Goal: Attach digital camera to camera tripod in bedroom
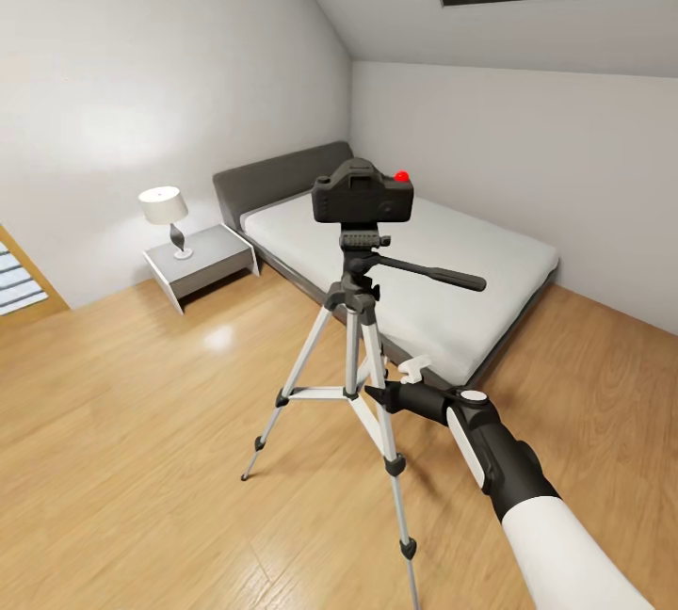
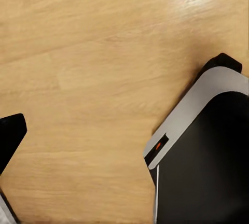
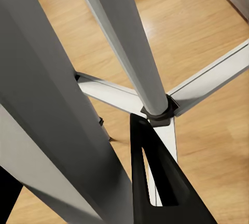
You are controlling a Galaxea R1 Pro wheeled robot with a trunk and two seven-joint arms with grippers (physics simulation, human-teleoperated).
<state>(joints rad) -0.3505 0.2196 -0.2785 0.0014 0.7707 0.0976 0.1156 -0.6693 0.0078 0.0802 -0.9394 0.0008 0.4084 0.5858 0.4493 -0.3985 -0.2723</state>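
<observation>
In the bedroom, the digital camera [image 1: 363, 193] sits atop the camera tripod [image 1: 356, 346] by the bed [image 1: 490, 262], while the right end effector [image 1: 379, 394], its finger spacing unclear, hangs beside a leg and should back away without nudging it.

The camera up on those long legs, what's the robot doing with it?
The digital camera is sitting on top of the camera tripod, which stands on the wood floor in front of the bed. Nothing is holding the camera. The robot's right gripper is low down beside the tripod's legs, very close to them. Whether it is open or shut is hard to tell.
</observation>
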